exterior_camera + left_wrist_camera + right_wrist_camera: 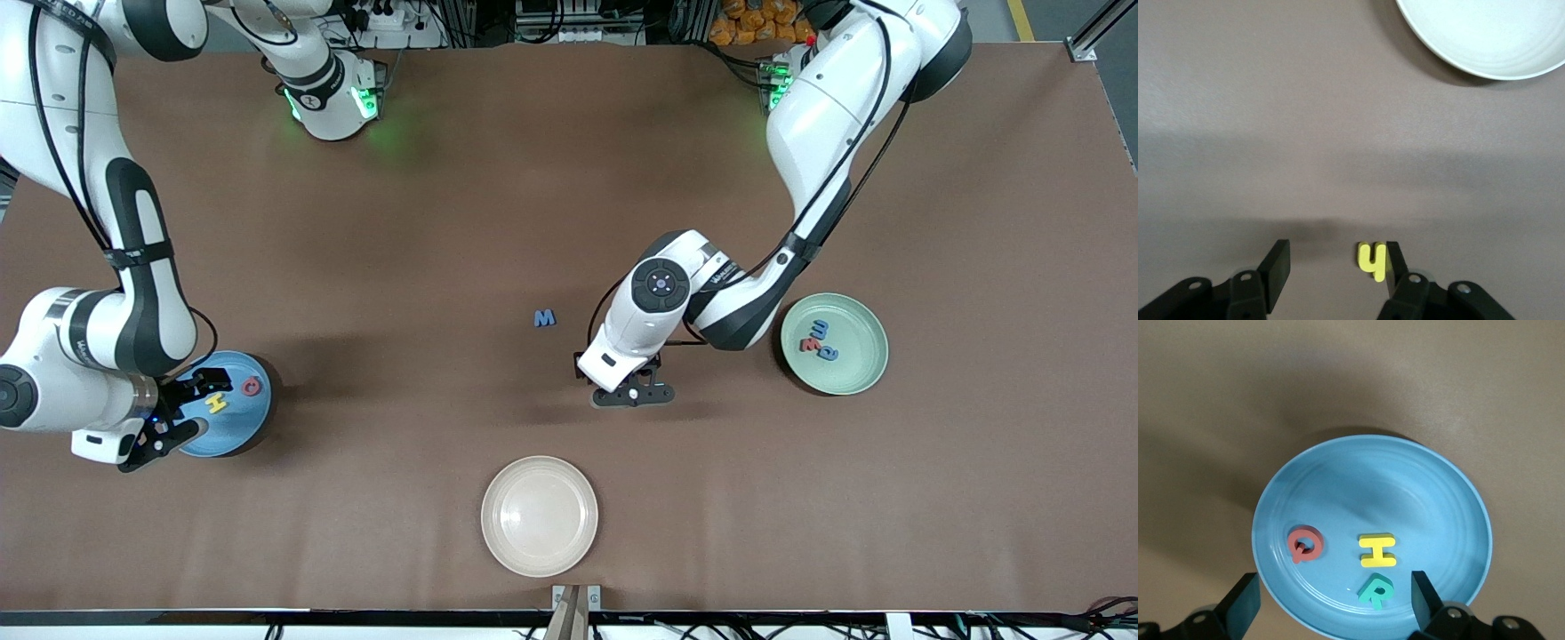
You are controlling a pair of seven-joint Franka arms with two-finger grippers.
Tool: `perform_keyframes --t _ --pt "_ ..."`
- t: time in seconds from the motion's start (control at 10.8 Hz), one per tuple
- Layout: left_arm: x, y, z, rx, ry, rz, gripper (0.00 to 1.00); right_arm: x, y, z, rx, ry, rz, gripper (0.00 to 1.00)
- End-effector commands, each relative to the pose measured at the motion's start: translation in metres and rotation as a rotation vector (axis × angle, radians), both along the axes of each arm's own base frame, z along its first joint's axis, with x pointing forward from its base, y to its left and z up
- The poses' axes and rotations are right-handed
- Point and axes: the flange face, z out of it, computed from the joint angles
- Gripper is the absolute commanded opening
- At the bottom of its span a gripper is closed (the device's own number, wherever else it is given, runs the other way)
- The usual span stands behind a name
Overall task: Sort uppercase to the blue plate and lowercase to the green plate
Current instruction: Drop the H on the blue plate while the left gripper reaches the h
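A: Left gripper (1331, 270)?
B: Low over the bare table, fingers parted, yellow h (1373, 260) lying below.
A: Right gripper (1331, 600)?
B: Spread wide over blue plate (1438, 493) holding Q (1305, 544), H (1377, 550), R (1376, 591).

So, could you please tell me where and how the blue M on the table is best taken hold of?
Probably from straight above: the blue M lies flat on the table, nothing touching it, so pinch across its two straight outer sides.

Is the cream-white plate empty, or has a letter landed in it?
Empty. The cream-white plate shows only its bare inside in the front view.
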Motion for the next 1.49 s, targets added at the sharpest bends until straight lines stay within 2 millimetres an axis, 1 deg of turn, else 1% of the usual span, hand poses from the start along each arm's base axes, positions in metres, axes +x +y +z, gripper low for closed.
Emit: perform_keyframes --t 0.0,0.09,0.28,0.56,0.74,1.02,1.3,1.4 --pt "-0.005 -0.021 -0.011 0.005 -0.015 0.028 0.66 0.001 0.004 0.002 -0.005 0.001 -0.013 1.0" --pt "-0.012 -0.029 -0.019 0.032 -0.032 0.023 0.66 0.0 0.004 0.001 -0.004 0.003 -0.013 1.0" --pt "-0.017 -0.036 -0.029 0.049 -0.038 0.013 0.66 0.0 0.003 0.001 -0.004 0.003 -0.015 1.0" --pt "-0.02 -0.042 -0.038 0.048 -0.039 0.005 0.65 0.0 0.004 0.0 -0.004 0.004 -0.013 1.0" --pt "-0.025 -0.045 -0.052 0.082 -0.047 -0.011 0.65 0.0 0.004 -0.001 -0.004 0.006 -0.013 1.0" --pt "-0.029 -0.051 -0.058 0.09 -0.053 -0.017 0.65 0.0 0.004 -0.002 -0.004 0.007 -0.013 1.0" --pt "-0.029 -0.051 -0.06 0.093 -0.052 -0.019 0.64 0.0 0.004 -0.002 -0.004 0.007 -0.013 1.0" --pt "-0.03 -0.051 -0.063 0.095 -0.048 -0.021 0.62 0.0 0.004 -0.002 -0.004 0.007 -0.013 1.0"
